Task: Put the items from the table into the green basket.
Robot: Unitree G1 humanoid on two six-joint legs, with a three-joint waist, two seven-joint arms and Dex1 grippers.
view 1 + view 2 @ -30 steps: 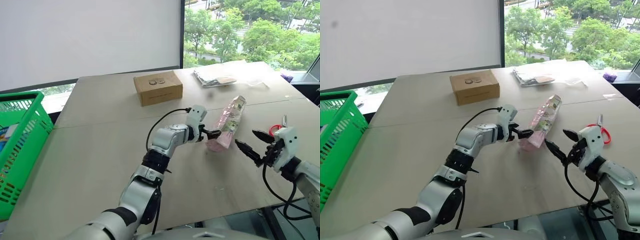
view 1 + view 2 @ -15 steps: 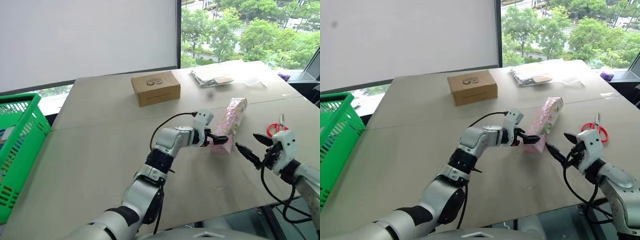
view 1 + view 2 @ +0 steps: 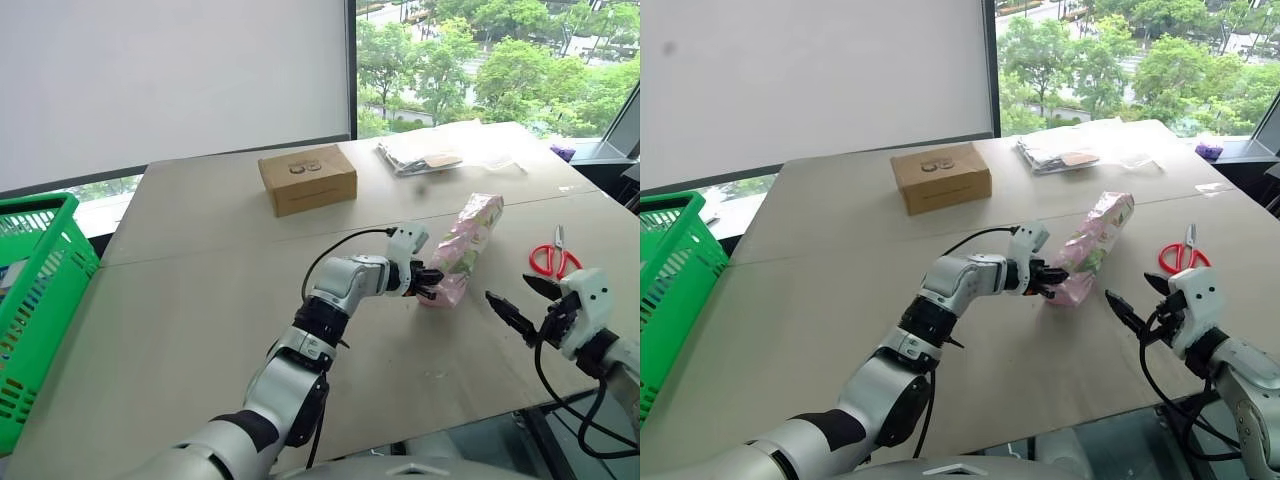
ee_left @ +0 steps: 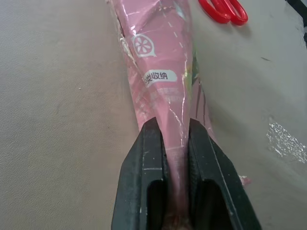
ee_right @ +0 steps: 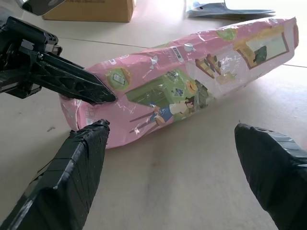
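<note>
Pink plastic-wrapped packet (image 3: 462, 248), long and slim with cartoon pictures printed on it, lies on the large flat beige-grey tabletop (image 3: 200, 300), its far end angled away toward the window. In the left wrist view it carries a white roundel with a citrus-slice drawing and a small white tag with Chinese characters reading 类收纳.

Reaching forward and across to the right, the left arm has its wrist bent down toward the packet's near end. The left gripper (image 4: 175, 143) has its two black fingers (image 4: 148, 158) closed tight on that end, pinching the wrapper flat between them.

At the table's near right edge, the right arm is held low, pointing toward the packet. The right gripper (image 5: 172, 163) stands just short of the packet, apart from it, fingers spread wide and holding nothing.

Red-handled scissors (image 3: 548, 258) lie beside the packet, and a brown cardboard box (image 3: 307, 179) sits farther back. Far off at the table's left edge is the bright green lattice-sided plastic basket (image 3: 40, 300).
</note>
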